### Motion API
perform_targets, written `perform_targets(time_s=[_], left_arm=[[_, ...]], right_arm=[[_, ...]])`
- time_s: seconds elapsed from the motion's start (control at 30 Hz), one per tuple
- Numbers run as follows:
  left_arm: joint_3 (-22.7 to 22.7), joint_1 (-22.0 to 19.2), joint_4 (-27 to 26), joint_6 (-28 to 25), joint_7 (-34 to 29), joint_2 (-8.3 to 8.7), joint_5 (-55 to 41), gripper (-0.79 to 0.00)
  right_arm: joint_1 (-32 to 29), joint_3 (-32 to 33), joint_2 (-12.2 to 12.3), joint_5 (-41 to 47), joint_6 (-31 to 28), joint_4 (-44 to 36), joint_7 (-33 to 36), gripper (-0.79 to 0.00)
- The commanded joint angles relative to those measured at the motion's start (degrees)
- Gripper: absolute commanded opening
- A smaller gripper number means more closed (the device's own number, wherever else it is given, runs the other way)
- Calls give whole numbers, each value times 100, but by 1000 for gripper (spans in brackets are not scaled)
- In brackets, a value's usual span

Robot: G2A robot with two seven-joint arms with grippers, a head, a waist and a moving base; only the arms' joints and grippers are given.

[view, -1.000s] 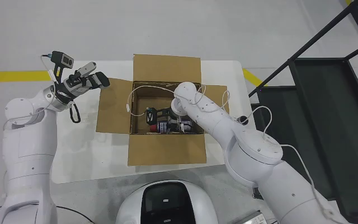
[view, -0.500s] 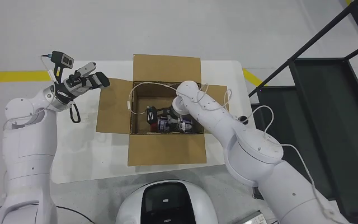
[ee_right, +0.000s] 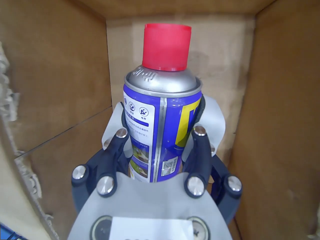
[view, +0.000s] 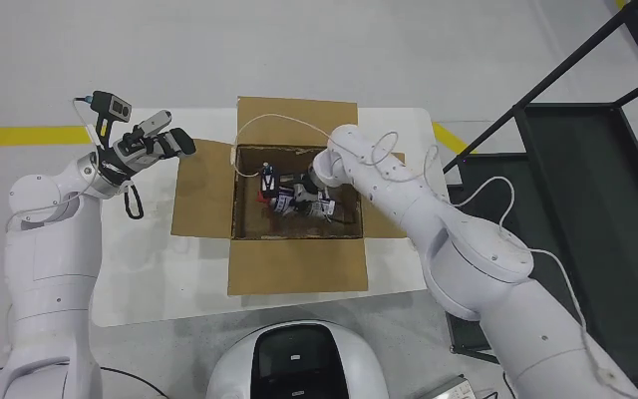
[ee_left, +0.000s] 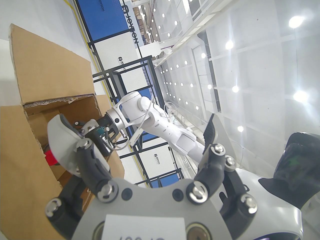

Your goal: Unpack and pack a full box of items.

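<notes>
Inside box (view: 297, 267), right tool (ee_right: 163, 123) clamps spray can (ee_right: 162, 101), little side room, left tool (view: 177, 144) agape outside

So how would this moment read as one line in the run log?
right gripper: shut on spray can, inside box | left gripper: open, beside box

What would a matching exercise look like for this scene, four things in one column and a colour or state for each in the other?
Things:
1. spray can
2. cap
3. left gripper
4. cardboard box

States:
A. red
B. flaps spread open
C. clamped in the right gripper
D. open, holding nothing

Pairs: 1-C, 2-A, 3-D, 4-B
</notes>
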Motion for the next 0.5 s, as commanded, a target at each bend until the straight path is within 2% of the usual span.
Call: perform_targets(time_s=[0.0, 0.1, 0.27, 0.47], left_arm=[[0, 0, 0, 0, 0, 0, 0, 0], [-129, 111, -139, 68, 415, 39, 110, 0], [-463, 274, -247, 64, 759, 133, 172, 0], [-589, 385, -335, 85, 926, 189, 231, 0]], right_arm=[[-10, -9, 227, 59, 0, -357, -124, -785], [-52, -7, 619, 152, 0, -957, -267, -785], [-223, 166, 1347, 304, 0, -2008, -546, -785], [-721, 936, 2283, 191, 0, -3373, -1371, -785]])
